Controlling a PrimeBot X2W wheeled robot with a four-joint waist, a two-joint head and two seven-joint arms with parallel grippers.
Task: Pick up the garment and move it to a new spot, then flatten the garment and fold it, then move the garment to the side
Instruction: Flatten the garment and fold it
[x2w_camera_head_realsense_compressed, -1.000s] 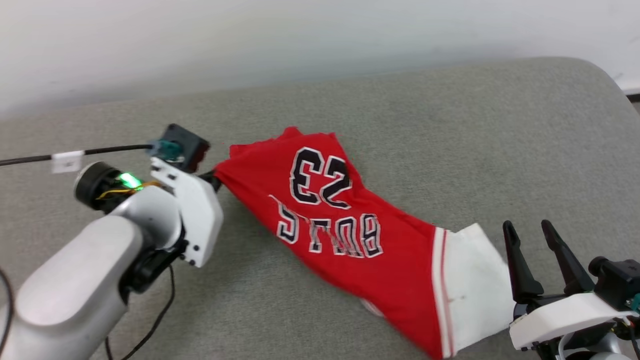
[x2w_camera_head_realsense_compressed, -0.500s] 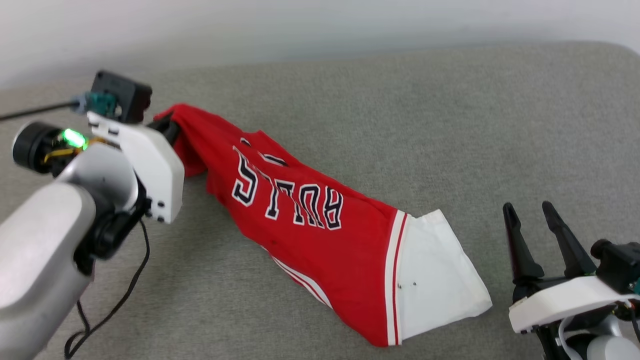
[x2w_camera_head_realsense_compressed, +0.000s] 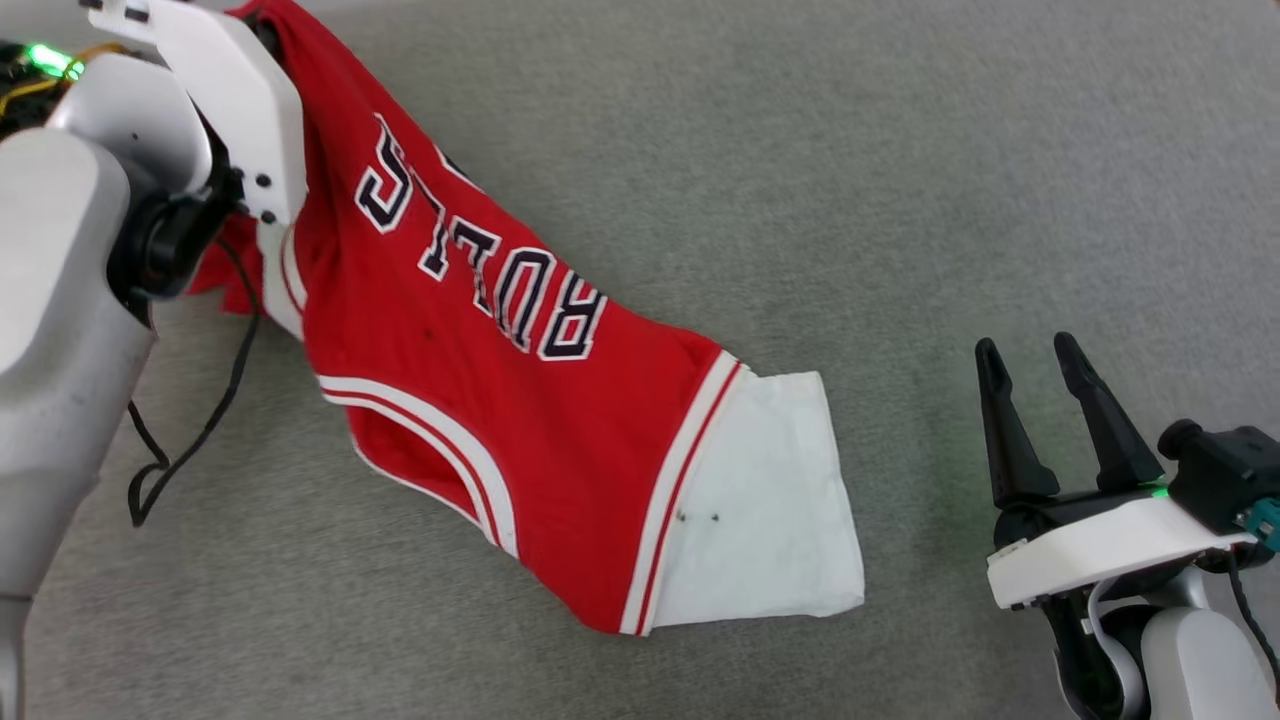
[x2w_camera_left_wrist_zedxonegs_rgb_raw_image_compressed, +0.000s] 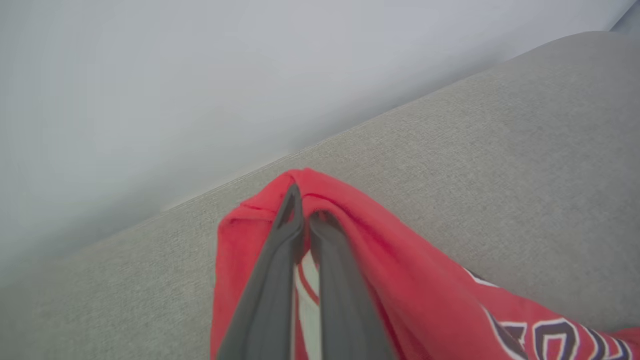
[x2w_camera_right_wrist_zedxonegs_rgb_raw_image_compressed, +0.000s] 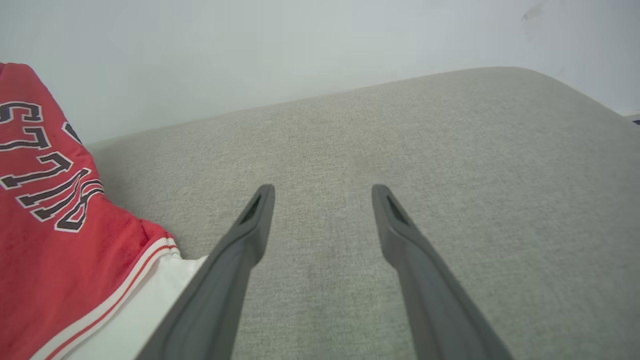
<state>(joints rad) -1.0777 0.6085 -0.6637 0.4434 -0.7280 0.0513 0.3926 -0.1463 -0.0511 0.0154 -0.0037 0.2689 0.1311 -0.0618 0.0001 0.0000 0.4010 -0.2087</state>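
Further left than a second ago, the left gripper (x2w_camera_left_wrist_zedxonegs_rgb_raw_image_compressed: 306, 205) is clamped on a bunched red edge of the garment (x2w_camera_head_realsense_compressed: 520, 400). The jersey hangs slanting from it, its white end seemingly resting on the grey cushion (x2w_camera_head_realsense_compressed: 900, 150), probably mid-carry to a new spot. Right gripper (x2w_camera_head_realsense_compressed: 1030, 360) waits spread wide and empty near that white end; pale wall (x2w_camera_left_wrist_zedxonegs_rgb_raw_image_compressed: 150, 75) behind.

A grey woven-fabric pad (x2w_camera_head_realsense_compressed: 900, 150) spreads across the head view under soft, even light. In the wrist views its far edge runs along a plain pale wall (x2w_camera_left_wrist_zedxonegs_rgb_raw_image_compressed: 150, 75). The pad's far right corner (x2w_camera_right_wrist_zedxonegs_rgb_raw_image_compressed: 540, 80) is rounded, and its surface looks slightly domed.
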